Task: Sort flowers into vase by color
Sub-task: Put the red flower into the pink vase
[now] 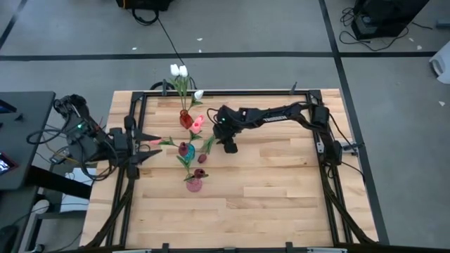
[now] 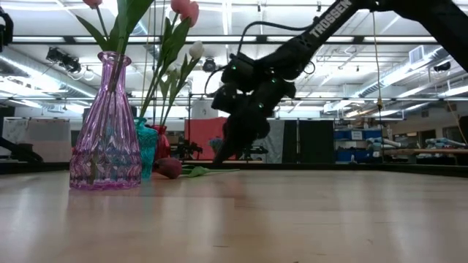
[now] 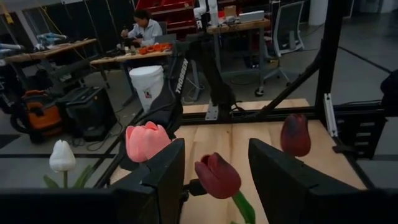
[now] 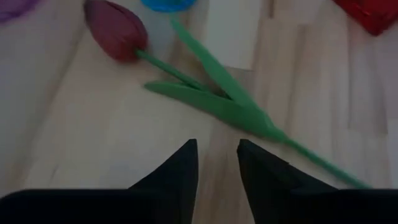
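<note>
Count from the high view: three vases, one red (image 1: 185,118), one teal (image 1: 187,150), one pink-purple (image 1: 193,184). White tulips (image 1: 178,70): three, all above the red vase. Pink tulips (image 1: 197,124): three visible. Dark red tulips (image 4: 115,30): three visible, one of them lying flat on the table (image 1: 281,183). Two arms.

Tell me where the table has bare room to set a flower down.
The wood right of the right gripper and below the purple vase is bare. It is crowded around the three vases, where a dark red tulip lies, with the left gripper alongside.
</note>
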Controlling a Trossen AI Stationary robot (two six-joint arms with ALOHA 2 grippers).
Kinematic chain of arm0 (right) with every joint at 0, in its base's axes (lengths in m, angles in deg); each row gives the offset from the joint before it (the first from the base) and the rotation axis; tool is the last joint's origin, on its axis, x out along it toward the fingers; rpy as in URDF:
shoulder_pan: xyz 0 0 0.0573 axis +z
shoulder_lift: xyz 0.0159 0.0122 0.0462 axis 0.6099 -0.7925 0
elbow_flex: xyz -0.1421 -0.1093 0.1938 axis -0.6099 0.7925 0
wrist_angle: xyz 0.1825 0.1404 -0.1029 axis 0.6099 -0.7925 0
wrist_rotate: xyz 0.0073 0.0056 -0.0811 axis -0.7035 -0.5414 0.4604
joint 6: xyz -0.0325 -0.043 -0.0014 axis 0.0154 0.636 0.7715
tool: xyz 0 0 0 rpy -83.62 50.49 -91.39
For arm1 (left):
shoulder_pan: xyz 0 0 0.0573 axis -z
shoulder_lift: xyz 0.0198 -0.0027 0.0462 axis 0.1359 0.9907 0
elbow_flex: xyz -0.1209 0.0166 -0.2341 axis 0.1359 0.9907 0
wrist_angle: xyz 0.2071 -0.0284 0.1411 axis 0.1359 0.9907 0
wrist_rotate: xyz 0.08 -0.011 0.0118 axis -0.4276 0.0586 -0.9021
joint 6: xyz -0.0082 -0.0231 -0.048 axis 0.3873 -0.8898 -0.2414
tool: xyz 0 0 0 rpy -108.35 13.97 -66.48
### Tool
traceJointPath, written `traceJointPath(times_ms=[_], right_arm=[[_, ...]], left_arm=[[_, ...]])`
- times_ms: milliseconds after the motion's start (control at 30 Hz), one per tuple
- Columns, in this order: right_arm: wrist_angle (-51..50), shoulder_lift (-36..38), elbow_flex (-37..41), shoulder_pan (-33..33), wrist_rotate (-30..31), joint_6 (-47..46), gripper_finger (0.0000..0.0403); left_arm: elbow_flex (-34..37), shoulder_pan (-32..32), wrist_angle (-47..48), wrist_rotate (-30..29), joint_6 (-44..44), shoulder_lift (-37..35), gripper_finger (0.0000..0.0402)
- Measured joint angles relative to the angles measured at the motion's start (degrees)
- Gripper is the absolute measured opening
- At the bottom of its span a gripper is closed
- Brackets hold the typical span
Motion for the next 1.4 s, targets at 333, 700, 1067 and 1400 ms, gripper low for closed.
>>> traceJointPath(times_ms=[333, 700, 1067, 1400], right_arm=[[28.2, 10.5, 21.8, 3.5, 7.9, -6.7, 0.0112], [24.5, 6.3, 13.3, 2.6, 10.7, -2.4, 0.0118], [4.9, -2.9, -3.7, -0.2, 7.1, 6.5, 0.0212], [-8.2, -6.6, -10.7, -0.7, 9.5, 10.7, 0.021]], left_arm=[[0.0, 0.0, 0.0, 0.1, -1.1, -1.0, 0.0183], [0.0, 0.0, 0.0, -0.4, -1.4, -0.9, 0.0183], [0.0, 0.0, 1.1, 1.1, -1.3, -2.2, 0.0183], [0.0, 0.0, 4.3, 4.6, -4.1, -2.1, 0.0183]])
